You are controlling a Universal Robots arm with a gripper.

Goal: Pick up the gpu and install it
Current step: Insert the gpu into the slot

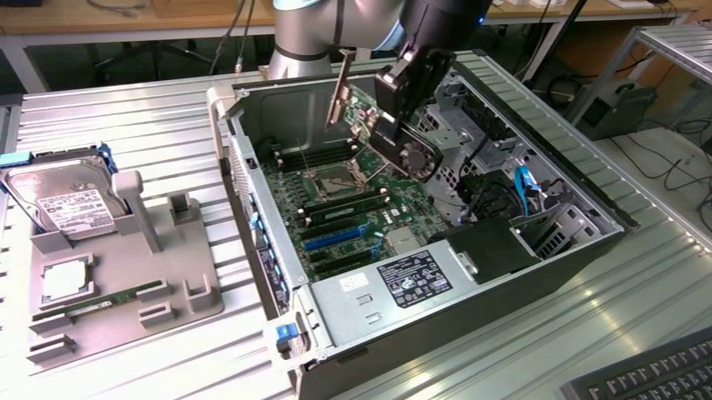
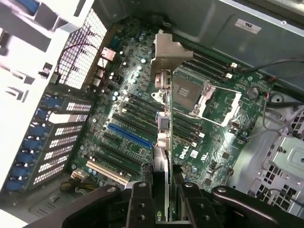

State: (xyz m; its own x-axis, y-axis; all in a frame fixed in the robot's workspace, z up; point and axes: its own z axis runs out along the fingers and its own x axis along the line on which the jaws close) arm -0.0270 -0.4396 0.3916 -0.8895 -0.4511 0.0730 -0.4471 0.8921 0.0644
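Observation:
The gpu, a black card with a fan and a silver end bracket, hangs above the open computer case, over the motherboard. My gripper is shut on the card's upper edge. In the wrist view the gpu appears edge-on, its bracket pointing away, held between my two fingers. It hovers above the board, turned well out of line with the blue expansion slot and the black slots beside it, apart from them.
A grey fixture at the exterior view's left holds a silver hard drive, a processor and a green memory stick. The power supply sits at the case's near end. A keyboard lies at the exterior view's lower right.

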